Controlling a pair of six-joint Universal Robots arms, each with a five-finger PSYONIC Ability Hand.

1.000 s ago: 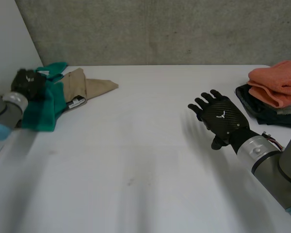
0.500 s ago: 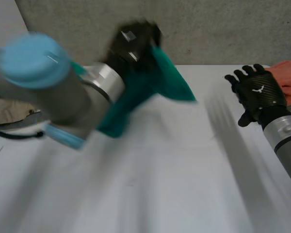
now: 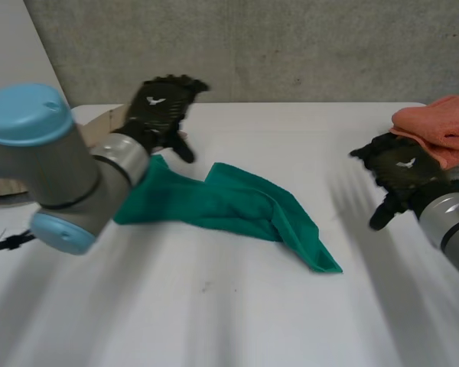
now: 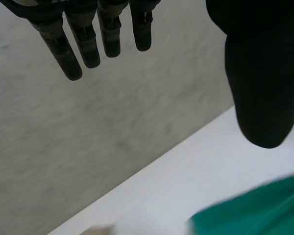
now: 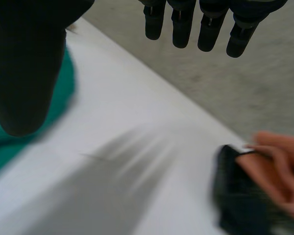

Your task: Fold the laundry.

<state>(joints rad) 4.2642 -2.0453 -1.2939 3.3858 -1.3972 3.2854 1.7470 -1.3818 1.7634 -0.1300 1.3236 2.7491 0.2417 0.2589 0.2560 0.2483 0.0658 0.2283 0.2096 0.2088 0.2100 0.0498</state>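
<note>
My left hand (image 3: pixel 162 103) hovered empty, fingers straight, just behind the left end of the green cloth (image 3: pixel 229 202). The cloth lay crumpled on the table (image 3: pixel 237 321), its long axis running rightward toward my right hand (image 3: pixel 404 170), which was likewise slack-fingered and empty beside the folded stack (image 3: pixel 436 130). I judged the left hand nearer.

There is one teal cloth (image 3: pixel 229 202), one orange towel (image 3: pixel 436 126) and one tan garment (image 3: pixel 4 189), all on one white tabletop (image 3: pixel 237 306). The layers of the dark folded clothing (image 5: pixel 237 205) cannot be counted. There are two hands: the left hand (image 3: pixel 162 107) and the right hand (image 3: pixel 404 170).
</note>
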